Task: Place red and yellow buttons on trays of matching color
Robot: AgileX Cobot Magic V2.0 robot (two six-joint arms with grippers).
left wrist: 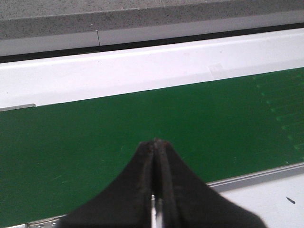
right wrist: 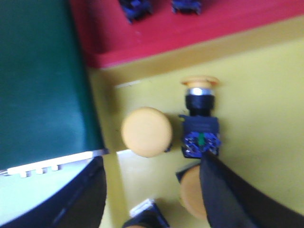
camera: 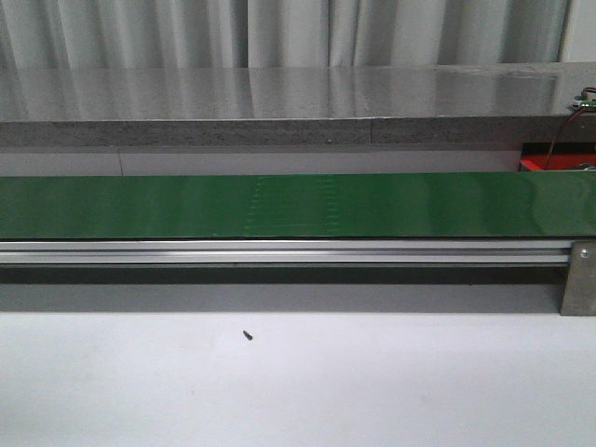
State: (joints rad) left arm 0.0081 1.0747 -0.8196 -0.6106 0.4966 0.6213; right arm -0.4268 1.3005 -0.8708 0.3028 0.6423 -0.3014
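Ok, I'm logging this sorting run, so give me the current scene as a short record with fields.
belt: green conveyor belt, no buttons on it in the front view
left gripper: shut, empty, over the belt
right gripper: open, over the yellow tray
yellow tray contents: at least three yellow buttons; one cap-up, one on its side
red tray: beside the yellow one, dark button bases at its far edge

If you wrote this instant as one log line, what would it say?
belt: bare | left fingers: shut, over belt | right fingers: open, over yellow tray | yellow buttons in tray | red tray beside
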